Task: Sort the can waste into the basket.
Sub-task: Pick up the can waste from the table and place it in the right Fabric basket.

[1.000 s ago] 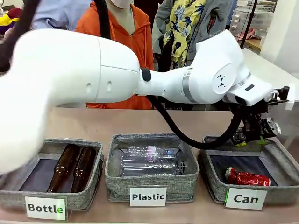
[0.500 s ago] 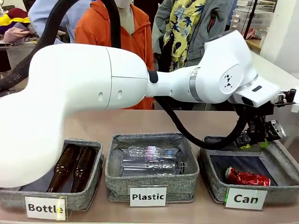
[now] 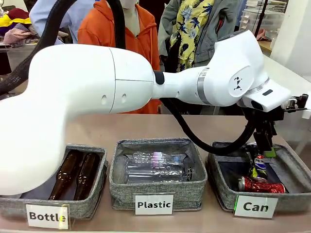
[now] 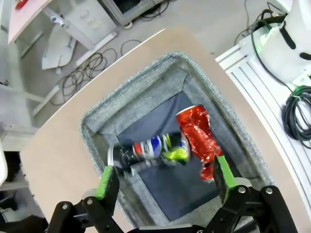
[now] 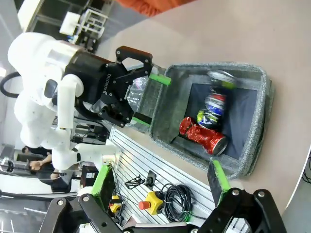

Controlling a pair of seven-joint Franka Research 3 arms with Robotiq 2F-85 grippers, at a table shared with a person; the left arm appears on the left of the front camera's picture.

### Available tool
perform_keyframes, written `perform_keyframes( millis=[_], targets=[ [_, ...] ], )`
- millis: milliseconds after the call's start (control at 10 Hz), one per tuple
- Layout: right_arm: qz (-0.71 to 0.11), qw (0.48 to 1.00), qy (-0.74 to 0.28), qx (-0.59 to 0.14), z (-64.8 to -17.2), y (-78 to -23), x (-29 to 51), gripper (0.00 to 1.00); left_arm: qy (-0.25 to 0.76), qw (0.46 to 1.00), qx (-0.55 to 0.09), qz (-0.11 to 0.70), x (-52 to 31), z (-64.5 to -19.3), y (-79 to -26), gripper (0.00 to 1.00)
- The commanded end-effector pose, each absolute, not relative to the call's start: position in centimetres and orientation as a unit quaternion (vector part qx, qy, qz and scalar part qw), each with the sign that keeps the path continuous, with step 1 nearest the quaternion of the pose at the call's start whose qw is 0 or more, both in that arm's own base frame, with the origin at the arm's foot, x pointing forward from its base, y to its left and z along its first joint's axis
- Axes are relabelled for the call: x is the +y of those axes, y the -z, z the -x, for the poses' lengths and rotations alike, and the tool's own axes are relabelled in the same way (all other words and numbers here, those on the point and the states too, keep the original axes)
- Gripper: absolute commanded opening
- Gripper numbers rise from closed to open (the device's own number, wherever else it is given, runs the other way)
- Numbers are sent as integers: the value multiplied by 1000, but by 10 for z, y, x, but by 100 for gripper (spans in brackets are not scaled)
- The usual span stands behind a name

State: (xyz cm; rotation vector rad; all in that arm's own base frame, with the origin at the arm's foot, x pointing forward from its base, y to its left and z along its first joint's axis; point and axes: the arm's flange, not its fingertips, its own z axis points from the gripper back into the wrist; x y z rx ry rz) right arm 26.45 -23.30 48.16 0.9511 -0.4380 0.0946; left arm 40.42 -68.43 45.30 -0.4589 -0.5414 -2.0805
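Left end effector hangs spread above the "Can" basket; the dark can, blurred, sits inside beside the crushed red can. Right end effector is spread too.

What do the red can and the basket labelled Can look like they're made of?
The red can looks like thin metal, glossy: it is crumpled, with sharp glints on its creases and a silver rim. The basket looks like woven grey fabric, matte and flecked, with soft, slightly sagging walls and a smoother dark floor.

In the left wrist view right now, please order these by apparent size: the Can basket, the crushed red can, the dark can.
1. Can basket, clearly largest.
2-3. Crushed red can and dark can: similar; the dark one is motion-blurred, so I cannot rank them.
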Motion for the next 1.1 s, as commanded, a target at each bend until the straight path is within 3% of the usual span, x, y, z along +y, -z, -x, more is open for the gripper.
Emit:
perform_keyframes(
  millis=[0,300,400,600,1000],
  targets=[
    [-450,868,-40,-207,-268,-486,-234,100,849,452,-215,169,-673,-404,-464,100],
    [-450,868,-40,-207,-268,-486,-234,100,834,464,-222,198,-625,-405,-483,100],
    [-454,865,-45,-209,-264,-482,-233,100,823,482,-180,241,-599,-404,-487,100],
    [-442,877,-58,-180,-306,-484,-196,100,792,523,-144,279,-530,-406,-491,100],
    [-436,878,-162,-109,-394,-450,-65,100,657,631,-225,347,-319,-422,-493,100]
  ],
)
